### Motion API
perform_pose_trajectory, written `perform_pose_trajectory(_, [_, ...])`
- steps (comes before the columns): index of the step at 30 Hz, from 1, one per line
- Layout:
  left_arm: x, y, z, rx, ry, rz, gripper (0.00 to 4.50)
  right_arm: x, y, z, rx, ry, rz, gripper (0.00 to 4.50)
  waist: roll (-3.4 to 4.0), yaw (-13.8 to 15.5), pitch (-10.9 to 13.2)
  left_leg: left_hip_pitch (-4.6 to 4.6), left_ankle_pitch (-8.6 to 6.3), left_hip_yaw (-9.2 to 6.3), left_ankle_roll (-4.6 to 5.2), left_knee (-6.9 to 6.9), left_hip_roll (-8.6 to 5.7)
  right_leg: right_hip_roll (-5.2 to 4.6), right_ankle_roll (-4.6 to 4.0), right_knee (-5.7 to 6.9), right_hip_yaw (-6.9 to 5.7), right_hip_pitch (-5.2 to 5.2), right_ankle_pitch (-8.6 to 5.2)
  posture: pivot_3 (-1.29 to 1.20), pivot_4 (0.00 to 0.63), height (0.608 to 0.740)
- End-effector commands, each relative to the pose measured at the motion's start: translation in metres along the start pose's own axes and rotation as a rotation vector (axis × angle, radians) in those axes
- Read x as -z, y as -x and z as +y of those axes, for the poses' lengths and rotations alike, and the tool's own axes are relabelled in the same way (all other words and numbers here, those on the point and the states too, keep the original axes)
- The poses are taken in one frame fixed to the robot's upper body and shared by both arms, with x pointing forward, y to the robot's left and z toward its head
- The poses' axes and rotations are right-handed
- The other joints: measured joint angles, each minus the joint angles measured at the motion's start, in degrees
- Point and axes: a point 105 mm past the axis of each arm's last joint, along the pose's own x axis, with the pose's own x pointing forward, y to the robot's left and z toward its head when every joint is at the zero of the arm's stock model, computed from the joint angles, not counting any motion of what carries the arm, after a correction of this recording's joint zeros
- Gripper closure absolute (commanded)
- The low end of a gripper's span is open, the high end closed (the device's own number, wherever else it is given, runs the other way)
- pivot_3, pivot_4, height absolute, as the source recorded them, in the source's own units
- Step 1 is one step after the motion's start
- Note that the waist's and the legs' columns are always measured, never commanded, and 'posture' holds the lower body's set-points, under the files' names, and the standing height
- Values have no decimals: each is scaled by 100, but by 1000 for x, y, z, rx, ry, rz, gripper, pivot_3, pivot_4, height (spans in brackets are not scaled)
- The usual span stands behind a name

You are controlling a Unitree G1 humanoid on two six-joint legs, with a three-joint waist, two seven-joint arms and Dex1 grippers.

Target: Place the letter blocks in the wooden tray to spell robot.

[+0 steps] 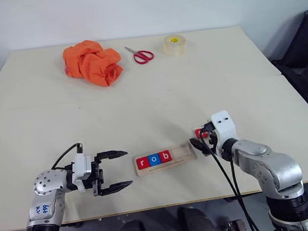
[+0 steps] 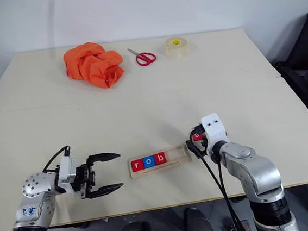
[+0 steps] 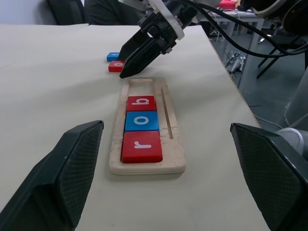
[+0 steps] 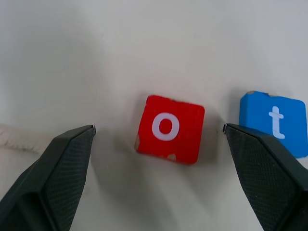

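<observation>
A: Where do your blocks stand?

B: Your tray (image 1: 165,162) lies near the table's (image 1: 142,105) front edge, between the two grippers. Three tiles sit in its left part: red r (image 3: 141,146), blue o (image 3: 142,121), red b (image 3: 141,102), touching in a row. The right part of the tray is bare.

A: And the other two?

B: Off the tray, just past its right end. Your red o (image 4: 169,128) lies on the table, slightly turned, with the blue t (image 4: 274,122) just beside it, apart.

A: The grippers?

B: Your right gripper (image 4: 159,139) is spread wide, empty, its fingers either side of the red o without touching it. Your left gripper (image 1: 115,171) is also spread, grasping nothing, pointing at the tray's left end.
</observation>
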Motion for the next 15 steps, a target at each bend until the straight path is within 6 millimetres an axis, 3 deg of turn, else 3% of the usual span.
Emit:
perform_pose_trajectory(1, [-9,2,0,-10,-38,-19,0,0,-4,0,9,-14,-3,421,0,-3,0,1,0,0,0,0,0,0,0,0,0,0,0,0,150,740])
perform_pose_trajectory(9, [-8,2,0,-10,-33,-19,0,-7,1,2,25,1,-43,3035,0,1,0,0,0,0,0,0,1,0,-1,0,0,0,0,0,150,740])
perform_pose_trajectory(12, [-6,3,0,-3,-23,-18,0,-21,10,8,3,-1,-106,3041,1,0,1,-1,0,0,0,-1,1,-1,0,-1,0,-2,0,0,150,740])
perform_pose_trajectory(15, [-5,1,2,11,-17,-19,0,-20,29,9,10,-2,-106,3041,3,10,2,-4,0,-1,0,-6,1,-1,-1,-2,-1,-6,-1,0,150,740])
